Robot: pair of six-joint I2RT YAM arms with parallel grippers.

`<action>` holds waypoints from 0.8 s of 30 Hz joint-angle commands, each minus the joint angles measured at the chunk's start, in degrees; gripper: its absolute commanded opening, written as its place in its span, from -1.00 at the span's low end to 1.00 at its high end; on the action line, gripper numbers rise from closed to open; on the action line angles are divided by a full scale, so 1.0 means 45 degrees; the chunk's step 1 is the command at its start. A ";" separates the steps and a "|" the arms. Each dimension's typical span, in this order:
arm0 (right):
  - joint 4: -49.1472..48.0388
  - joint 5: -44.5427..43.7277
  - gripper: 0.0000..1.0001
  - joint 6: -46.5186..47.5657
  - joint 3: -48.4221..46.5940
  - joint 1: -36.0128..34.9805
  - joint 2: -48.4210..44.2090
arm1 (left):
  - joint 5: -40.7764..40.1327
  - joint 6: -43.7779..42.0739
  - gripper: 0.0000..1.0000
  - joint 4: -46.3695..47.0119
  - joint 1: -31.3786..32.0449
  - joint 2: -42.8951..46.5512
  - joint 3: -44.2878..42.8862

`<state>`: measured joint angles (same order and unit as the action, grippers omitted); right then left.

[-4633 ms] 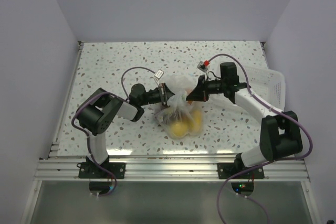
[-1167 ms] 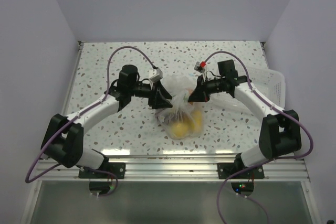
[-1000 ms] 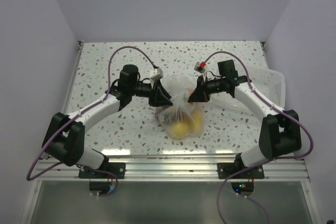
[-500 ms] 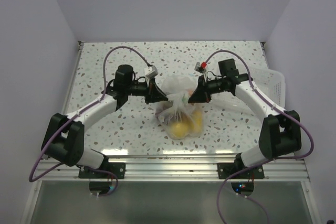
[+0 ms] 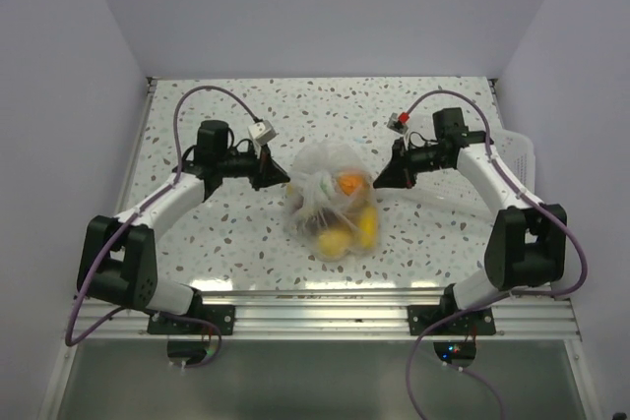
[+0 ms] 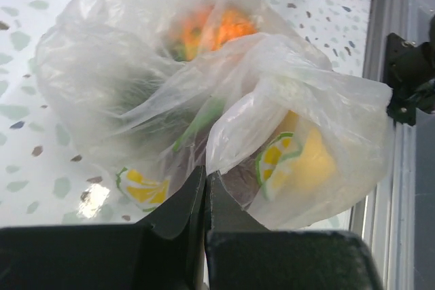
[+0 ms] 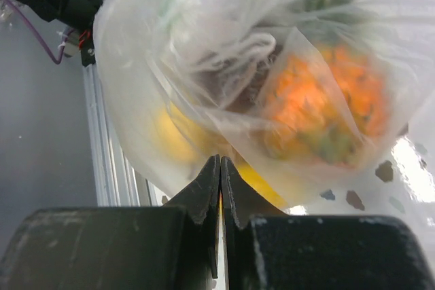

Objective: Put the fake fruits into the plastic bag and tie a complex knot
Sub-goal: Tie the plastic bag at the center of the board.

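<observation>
Plastic bag (image 5: 317, 166), fruits (image 5: 338, 240) blurry thru film

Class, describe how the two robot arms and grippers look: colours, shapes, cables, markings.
The left arm and right arm have white tubular links joined by black joint housings. A purple cable loops along each. The left gripper and right gripper have black, tapering wedge-shaped fingers. A small white box sits by the left wrist, a red tag by the right.

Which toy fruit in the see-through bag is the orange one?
The round orange toy fruit at the far side of the clear plastic bag; the glossy yellow toy fruits lie nearer the arm bases.
</observation>
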<state>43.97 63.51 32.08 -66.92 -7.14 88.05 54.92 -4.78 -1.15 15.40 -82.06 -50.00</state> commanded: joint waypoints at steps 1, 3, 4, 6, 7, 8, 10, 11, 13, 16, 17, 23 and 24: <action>0.1148 -0.0187 -1.00 0.0977 -0.0618 0.0316 0.0101 | -0.0640 -0.1125 -1.00 -0.0896 -0.0452 0.0170 -0.0002; 0.1109 -0.0148 -1.00 0.0958 -0.0676 0.0394 0.0121 | -0.0544 -0.1281 -1.00 -0.0956 -0.0550 0.0111 -0.0022; 0.0993 -0.0109 -1.00 0.0900 -0.0677 0.0414 0.0140 | -0.0157 -0.1340 -1.00 -0.0956 -0.0551 0.0092 -0.0061; 0.0894 0.0008 -1.00 0.0705 -0.0735 0.0394 0.0199 | 0.0061 -0.1283 -1.00 -0.0762 -0.0551 0.0111 -0.0042; 0.0759 0.0105 -1.00 0.0569 -0.0755 0.0394 0.0237 | 0.0275 -0.1012 -1.00 -0.0490 -0.0551 0.0072 -0.0003; 0.0023 0.0126 -1.00 -0.0187 -0.0678 0.0356 0.0199 | 0.0335 -0.1009 -1.00 -0.0429 -0.0551 0.0072 0.0017; -0.1459 -0.0049 -0.74 -0.1224 -0.0404 0.0103 0.0044 | 0.0568 -0.0912 -1.00 -0.0390 -0.0570 -0.0026 0.0017; -0.1837 -0.0185 -0.52 -0.1906 -0.0345 -0.0034 0.0023 | 0.0628 -0.0834 -1.00 -0.0351 -0.0532 -0.0064 0.0036; -0.3411 -0.0536 -0.34 -0.2826 -0.0054 -0.0658 -0.0055 | 0.1017 -0.0388 -1.00 0.0289 -0.0473 -0.0065 0.0211; -0.5016 -0.1279 -0.24 -0.4176 0.0377 -0.1654 -0.0036 | 0.1038 0.0065 -1.00 0.1113 -0.0181 -0.0084 0.0368; -0.5275 -0.1338 -0.21 -0.4565 0.0436 -0.1869 0.0080 | 0.1077 0.0143 -1.00 0.1230 -0.0102 -0.0104 0.0368; -0.6156 -0.1204 -0.08 -0.5174 0.0436 -0.2633 0.0375 | 0.0922 0.0826 -1.00 0.2305 0.0230 -0.0279 0.0564; -0.6157 -0.1105 -0.06 -0.5213 0.0417 -0.2691 0.0471 | 0.0941 0.0962 -1.00 0.2615 0.0289 -0.0376 0.0564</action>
<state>21.26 58.41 11.92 -64.95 -18.92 89.12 58.06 -2.90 4.19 16.03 -82.85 -47.86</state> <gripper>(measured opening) 0.463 0.023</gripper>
